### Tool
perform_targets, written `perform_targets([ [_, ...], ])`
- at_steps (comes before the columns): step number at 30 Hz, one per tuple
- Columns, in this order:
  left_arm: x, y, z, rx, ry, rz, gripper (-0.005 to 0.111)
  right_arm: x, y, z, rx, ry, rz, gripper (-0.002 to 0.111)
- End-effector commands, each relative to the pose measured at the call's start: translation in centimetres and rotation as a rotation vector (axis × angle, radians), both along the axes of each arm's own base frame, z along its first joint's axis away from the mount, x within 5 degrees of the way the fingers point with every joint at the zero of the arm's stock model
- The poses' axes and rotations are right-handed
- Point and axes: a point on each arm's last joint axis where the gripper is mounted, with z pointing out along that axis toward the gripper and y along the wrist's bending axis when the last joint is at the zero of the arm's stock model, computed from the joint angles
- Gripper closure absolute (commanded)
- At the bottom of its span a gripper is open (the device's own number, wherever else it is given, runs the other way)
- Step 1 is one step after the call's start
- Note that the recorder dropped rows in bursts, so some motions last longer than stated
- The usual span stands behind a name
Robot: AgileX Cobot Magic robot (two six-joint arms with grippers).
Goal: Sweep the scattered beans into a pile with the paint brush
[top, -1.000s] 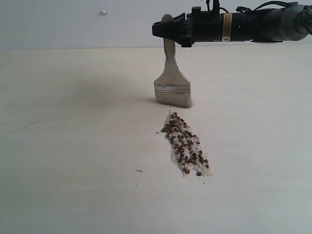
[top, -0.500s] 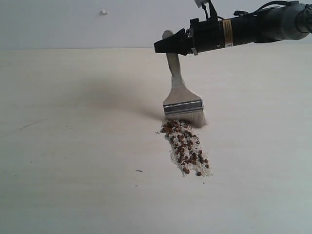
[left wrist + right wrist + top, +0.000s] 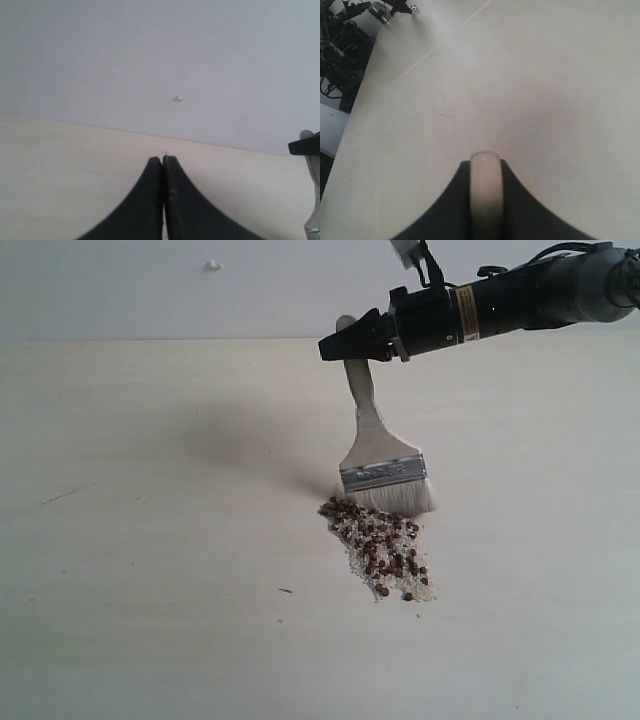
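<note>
right arm [image 3: 520, 295]: black, yellow band | cable [image 3: 548, 251]: black | right pincer [image 3: 340, 340]: black, tapered

The right arm is seen reaching in from the right of the exterior view, stretched almost level, with the wrist tipped slightly downward toward the tip. Its end effector [image 3: 338, 344] is clamped on the top of the paint brush [image 3: 383, 472] handle. In the right wrist view the black fingers [image 3: 451, 210] are seen pressed against either side of that handle. The left end effector [image 3: 163, 160] is seen in the left wrist view, with its two fingers brought together tip to tip.
</note>
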Motion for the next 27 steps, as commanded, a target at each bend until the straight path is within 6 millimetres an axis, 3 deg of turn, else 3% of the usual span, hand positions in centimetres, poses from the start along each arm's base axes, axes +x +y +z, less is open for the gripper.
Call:
perform_targets([
  [1,0.0,0.0,-0.1,-0.003,-0.001,0.000,0.107,0.0,-0.3,1.8,-0.002,-0.094,0.013,0.108],
  [9,0.0,0.0,-0.1,-0.003,-0.001,0.000,0.107,-0.3,-0.3,5.4,0.036,-0.232,0.012,0.108],
  [17,0.0,0.0,-0.1,-0.003,-0.001,0.000,0.107,-0.2,0.3,6.3,0.091,-0.394,0.018,0.108],
  [21,0.0,0.0,-0.1,-0.003,-0.001,0.000,0.107,0.2,0.7,5.6,0.135,-0.409,-0.003,0.108],
  [27,0.0,0.0,-0.1,-0.003,-0.001,0.000,0.107,0.4,1.7,1.9,0.130,-0.345,0.011,0.108],
])
